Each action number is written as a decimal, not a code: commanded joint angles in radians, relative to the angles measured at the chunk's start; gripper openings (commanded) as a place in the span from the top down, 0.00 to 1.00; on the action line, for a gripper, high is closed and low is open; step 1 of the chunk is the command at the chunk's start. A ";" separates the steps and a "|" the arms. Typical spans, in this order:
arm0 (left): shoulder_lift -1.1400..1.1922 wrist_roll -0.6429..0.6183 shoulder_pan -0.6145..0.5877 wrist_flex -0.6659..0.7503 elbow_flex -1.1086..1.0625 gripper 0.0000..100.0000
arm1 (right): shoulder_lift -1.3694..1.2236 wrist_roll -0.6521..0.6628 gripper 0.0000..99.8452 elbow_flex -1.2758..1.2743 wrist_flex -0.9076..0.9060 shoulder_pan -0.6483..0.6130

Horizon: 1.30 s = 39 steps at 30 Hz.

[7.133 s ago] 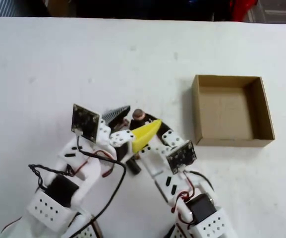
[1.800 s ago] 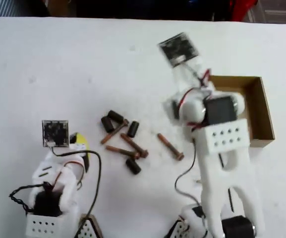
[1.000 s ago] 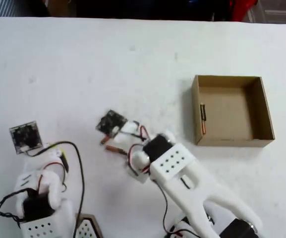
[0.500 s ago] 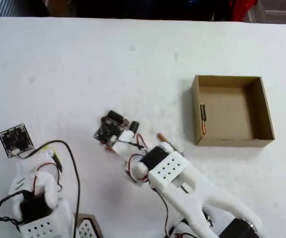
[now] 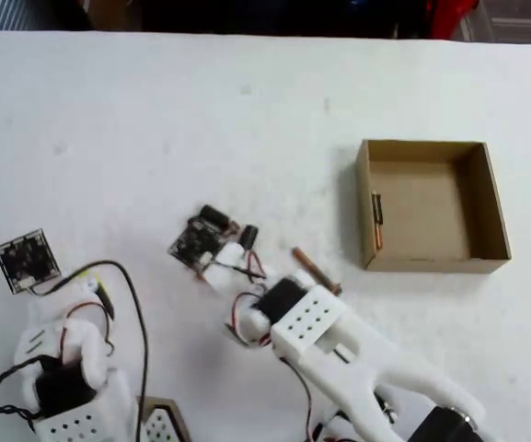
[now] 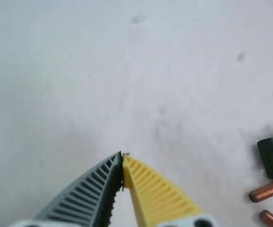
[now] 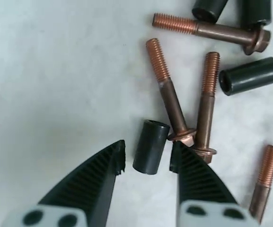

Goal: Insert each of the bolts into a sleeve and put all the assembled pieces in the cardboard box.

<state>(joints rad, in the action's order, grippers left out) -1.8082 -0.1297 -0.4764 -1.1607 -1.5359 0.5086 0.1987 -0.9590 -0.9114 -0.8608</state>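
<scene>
You see copper-brown bolts (image 7: pixel 171 101) and plain black sleeves (image 7: pixel 151 146) on a white table (image 5: pixel 155 110). Your left gripper (image 6: pixel 122 163) has one grey finger and one yellow, both ribbed. Your right gripper (image 7: pixel 147 157) has two black ribbed fingers on a white base. The cardboard box (image 5: pixel 493 198) is plain tan-brown. The arms (image 5: pixel 339 341) are white with black motors.

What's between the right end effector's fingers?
One black sleeve, lying on the table between the open fingers of the right end effector; the right wrist view shows it.
</scene>
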 commanded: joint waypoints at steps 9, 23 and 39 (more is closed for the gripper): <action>-0.012 0.011 -0.044 0.014 0.046 0.98 | 0.016 -0.017 0.86 0.005 0.016 -0.001; -0.012 0.011 -0.044 0.012 0.044 0.98 | -0.076 -0.017 0.86 0.012 0.077 -0.002; -0.012 0.011 -0.042 0.018 0.029 0.98 | -0.344 -0.017 0.86 0.071 0.160 -0.001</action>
<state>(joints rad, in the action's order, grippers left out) -1.8082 -0.1297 -0.5132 -1.1607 -1.5359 0.1864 0.1864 -0.9191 -0.7672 -0.8608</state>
